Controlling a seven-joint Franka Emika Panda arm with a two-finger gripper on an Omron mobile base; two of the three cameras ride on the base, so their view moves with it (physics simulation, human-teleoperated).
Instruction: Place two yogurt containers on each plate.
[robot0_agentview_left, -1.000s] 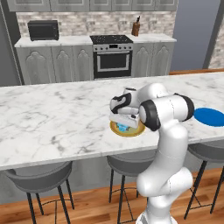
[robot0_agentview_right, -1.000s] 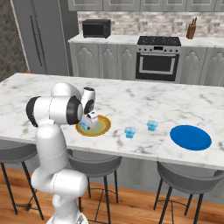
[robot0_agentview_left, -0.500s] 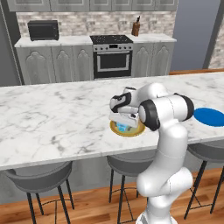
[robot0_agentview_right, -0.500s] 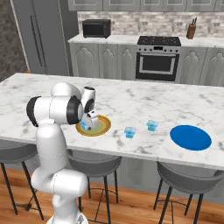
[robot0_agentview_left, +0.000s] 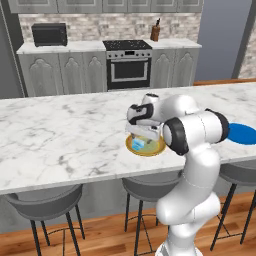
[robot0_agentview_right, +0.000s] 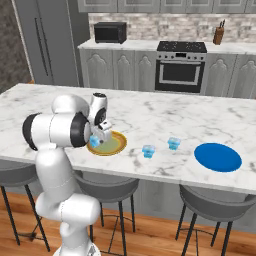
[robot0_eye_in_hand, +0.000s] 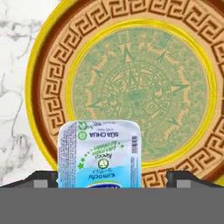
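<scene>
In the left base view the claw (robot0_agentview_left: 144, 136) is hanging just over the gold-yellow plate (robot0_agentview_left: 145, 146), a yogurt cup (robot0_agentview_left: 138, 144) directly beneath it on the plate's near-left part. A second ago the claw was a touch lower over the same plate; it has been easing up. I judge that the first cup has only just been set down. The blue plate (robot0_agentview_left: 243, 134) is lying well off to the claw's right, partly hidden behind the arm's elbow, on the white, grey-veined marble counter (robot0_agentview_left: 60, 135).

In the right base view the claw (robot0_agentview_right: 101, 134) is sitting at the left edge of that yellow plate, with the pale-blue cup (robot0_agentview_right: 94, 141) tucked just under it. Two more yogurt containers, one (robot0_agentview_right: 148, 151) nearer and one (robot0_agentview_right: 173, 143) farther, are standing on the bare counter to the claw's right, between it and the plain bright-blue disc. They are waiting untouched, so most of the task looks undone.

In the hand view the cup (robot0_eye_in_hand: 99, 154) is showing its whitish, printed, rounded-square foil top between the two dark fingertips (robot0_eye_in_hand: 42, 178). Both tips are standing clear of its sides, so the claw is looking parted rather than clamped. Beyond it the plate is spreading out flat and round: glossy yellow rim, brown key-pattern band, pale green patterned centre.
</scene>
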